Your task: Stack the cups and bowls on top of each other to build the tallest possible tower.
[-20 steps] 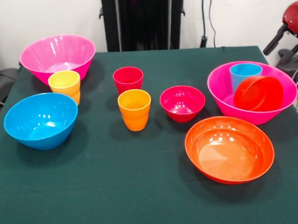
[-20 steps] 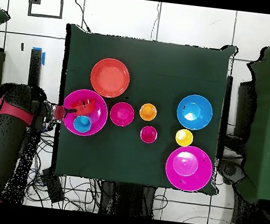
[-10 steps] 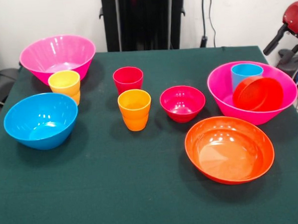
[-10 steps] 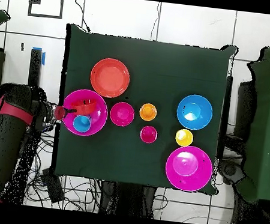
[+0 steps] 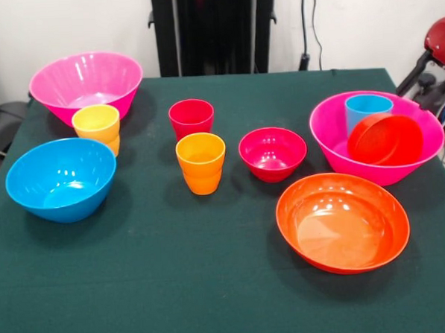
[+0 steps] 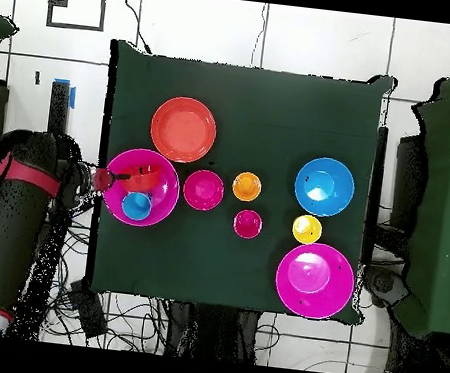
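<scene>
The blue cup (image 5: 366, 109) and small orange bowl (image 5: 386, 138) were seen nested in a pink bowl (image 5: 333, 147); other pieces lay apart on the worktop (image 5: 177, 288). Stacking was judged barely begun. The gripper (image 6: 97, 179) was beside that bowl's rim, its jaws open; an upright piece should be taken next.

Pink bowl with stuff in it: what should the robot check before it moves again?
1. Pink bowl holds the blue cup and small orange bowl: ok.
2. Small orange bowl sitting flat: not ok, it leans tilted.
3. Blue cup upright: ok.
4. Gripper open or shut: open.
5. Other cups, the red cup, orange cup and yellow cup, upright and unstacked: ok.
6. Tower started: barely, only the pink bowl holds pieces yet.
</scene>
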{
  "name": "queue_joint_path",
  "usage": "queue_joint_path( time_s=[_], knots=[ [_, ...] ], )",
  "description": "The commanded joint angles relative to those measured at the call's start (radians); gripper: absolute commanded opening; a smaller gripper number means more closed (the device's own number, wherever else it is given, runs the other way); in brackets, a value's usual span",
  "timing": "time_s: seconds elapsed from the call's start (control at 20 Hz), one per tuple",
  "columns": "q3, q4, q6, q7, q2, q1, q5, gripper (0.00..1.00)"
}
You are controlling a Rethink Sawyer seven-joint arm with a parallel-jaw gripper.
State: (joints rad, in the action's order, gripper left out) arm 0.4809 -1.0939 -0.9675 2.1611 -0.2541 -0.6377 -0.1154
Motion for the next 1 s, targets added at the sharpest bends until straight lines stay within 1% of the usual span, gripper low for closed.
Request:
queue_joint_path(
  time_s=[0.05,0.5,0.85,1.0],
  knots=[
    [-0.084,0.083,-0.025,0.162,0.077,0.049,0.036,1.00],
    [-0.076,0.062,-0.065,0.130,0.067,0.084,0.040,1.00],
    [-0.069,0.045,-0.075,0.152,0.076,0.084,0.039,1.00],
    [-0.075,0.033,-0.060,0.163,0.081,0.093,0.045,1.00]
  ],
)
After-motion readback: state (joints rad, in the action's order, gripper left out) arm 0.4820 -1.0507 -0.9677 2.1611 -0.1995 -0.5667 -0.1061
